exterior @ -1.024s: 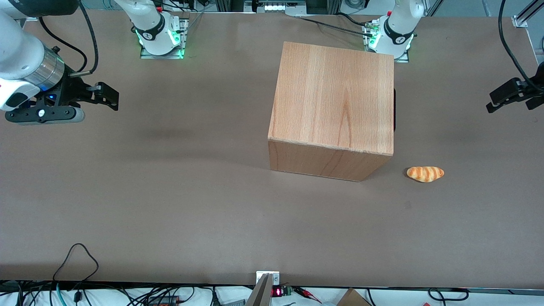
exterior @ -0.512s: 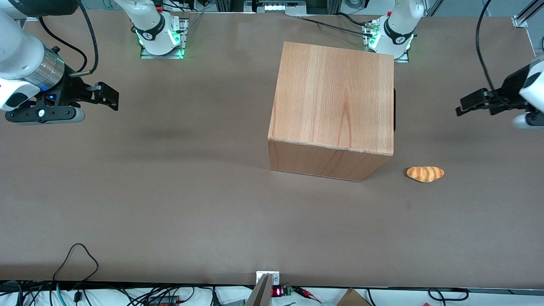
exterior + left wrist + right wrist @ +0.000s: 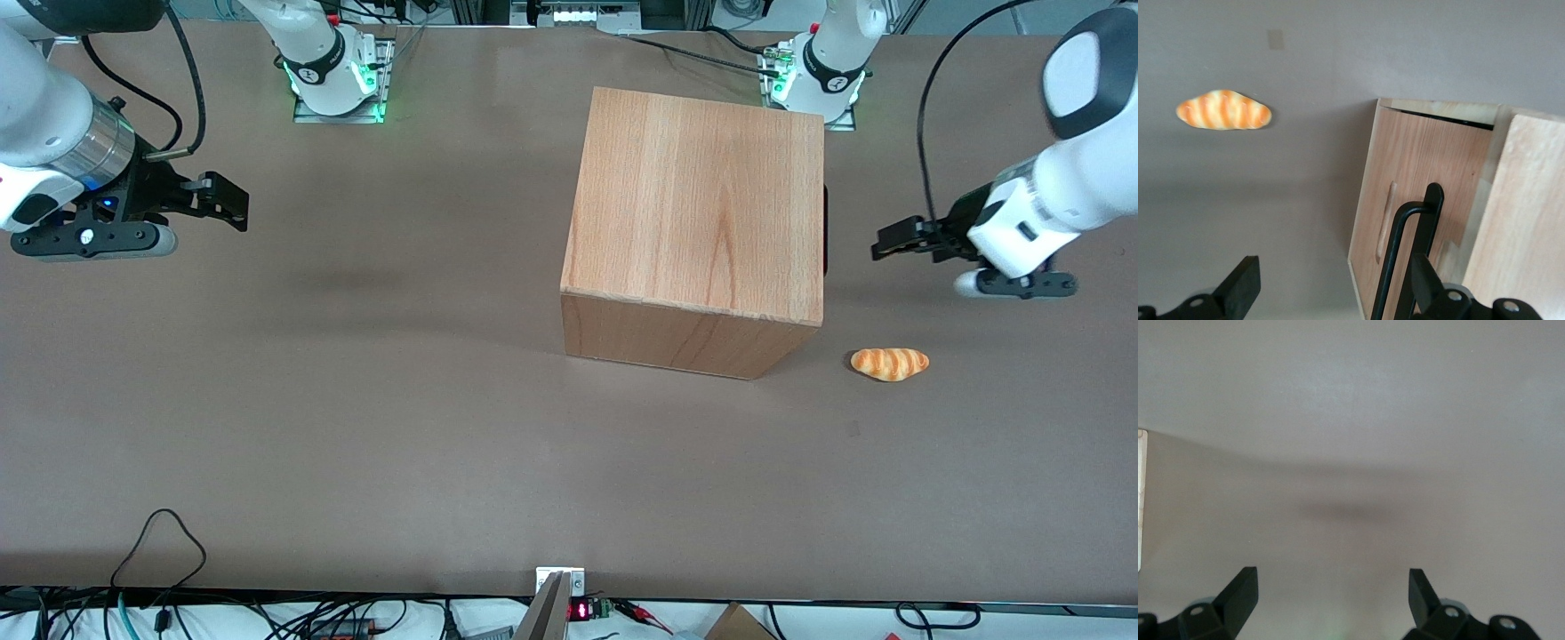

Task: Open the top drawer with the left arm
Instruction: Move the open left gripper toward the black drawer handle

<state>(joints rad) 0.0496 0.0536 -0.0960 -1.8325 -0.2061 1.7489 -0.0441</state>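
We saw the table [image 3: 356,427] filling the front view, with the cabinet [image 3: 698,222] right of centre. The left arm [image 3: 1058,196] entered at the right edge. The top drawer [image 3: 1418,207], shut, faced the gripper [image 3: 889,247], whose fingers [image 3: 1241,287] were spread wide and held nothing. A bread roll [image 3: 889,364] lay at lower right.
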